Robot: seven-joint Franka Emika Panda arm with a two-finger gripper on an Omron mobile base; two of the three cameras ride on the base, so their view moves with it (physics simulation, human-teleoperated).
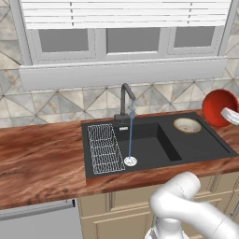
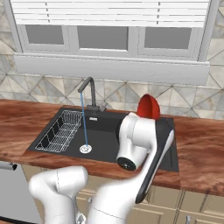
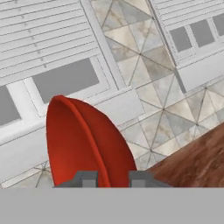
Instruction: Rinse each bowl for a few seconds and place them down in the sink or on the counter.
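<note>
My gripper (image 3: 111,178) is shut on the rim of the glossy red bowl (image 3: 83,144), which is tipped on edge in the air. In the left base view the red bowl (image 1: 218,107) hangs above the counter just past the right end of the black sink (image 1: 196,144). In the right base view the red bowl (image 2: 148,106) pokes out from behind my arm. The beige bowl (image 1: 187,125) sits upright on the sink's shallow right section. Water (image 1: 130,133) runs from the dark faucet (image 1: 125,99) down to the silver drain (image 1: 130,161).
A white wire rack (image 1: 103,148) lies in the left of the basin. The reddish wood counter (image 1: 42,158) stretches left and right of the sink. A tiled wall and a window with blinds (image 1: 121,14) stand behind. My own arm (image 2: 140,144) covers the sink's right part in the right base view.
</note>
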